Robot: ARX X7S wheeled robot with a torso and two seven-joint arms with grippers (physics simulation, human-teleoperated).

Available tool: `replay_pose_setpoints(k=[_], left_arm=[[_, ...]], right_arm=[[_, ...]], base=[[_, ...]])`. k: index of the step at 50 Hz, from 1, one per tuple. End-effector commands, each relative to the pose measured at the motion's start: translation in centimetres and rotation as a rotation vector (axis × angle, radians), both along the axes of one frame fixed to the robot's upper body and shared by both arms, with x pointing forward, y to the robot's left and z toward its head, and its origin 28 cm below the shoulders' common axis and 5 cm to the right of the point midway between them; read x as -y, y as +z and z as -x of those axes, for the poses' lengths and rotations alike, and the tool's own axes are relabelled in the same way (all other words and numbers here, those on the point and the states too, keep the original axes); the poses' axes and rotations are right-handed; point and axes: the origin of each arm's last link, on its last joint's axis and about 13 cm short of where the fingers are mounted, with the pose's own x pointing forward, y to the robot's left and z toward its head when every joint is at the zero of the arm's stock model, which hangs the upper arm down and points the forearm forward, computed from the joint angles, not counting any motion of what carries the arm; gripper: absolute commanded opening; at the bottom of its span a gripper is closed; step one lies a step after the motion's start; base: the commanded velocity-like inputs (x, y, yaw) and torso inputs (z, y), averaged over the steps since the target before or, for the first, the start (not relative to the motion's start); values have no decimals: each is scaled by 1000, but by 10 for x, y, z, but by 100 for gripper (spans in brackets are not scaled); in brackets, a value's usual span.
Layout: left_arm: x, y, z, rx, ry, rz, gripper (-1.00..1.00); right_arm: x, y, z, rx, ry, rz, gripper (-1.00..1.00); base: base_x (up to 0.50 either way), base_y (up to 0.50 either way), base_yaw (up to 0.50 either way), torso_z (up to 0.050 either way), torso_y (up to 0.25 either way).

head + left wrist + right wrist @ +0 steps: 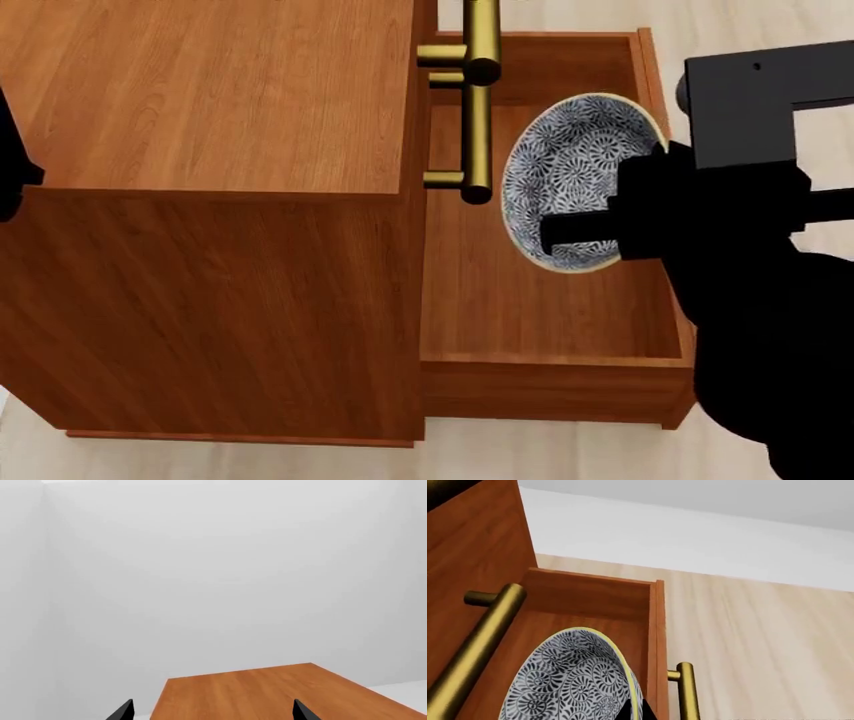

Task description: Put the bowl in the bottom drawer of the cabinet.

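The cabinet [200, 200] fills the left of the head view, its bottom drawer [534, 300] pulled out to the right and open. Above the drawer's inside, toward its far right part, the bowl [567, 180] is tilted steeply on edge, patterned inside facing left toward the brass handles [474, 100]. The right gripper [627, 225] is clamped on the bowl's right rim, jaws closed onto it. The left gripper [212, 711] is above the cabinet top, its two fingertips well apart with nothing between them, facing a white wall [213, 580]
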Motion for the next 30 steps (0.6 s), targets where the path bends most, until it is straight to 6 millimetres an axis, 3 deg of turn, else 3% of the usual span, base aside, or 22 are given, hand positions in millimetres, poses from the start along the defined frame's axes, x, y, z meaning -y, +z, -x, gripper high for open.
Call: replay_pose_setpoints(k=[1,30], left_arm=[[0,0,0,0,-1,1,100],[-1,-1,-2,-3,4,2,100]], right_arm=[[0,0,-1,2,2,9,-100],[-6,-14,-11,-37,26,12,-100]], base=[[0,0,0,0,0],[0,0,0,0,0]])
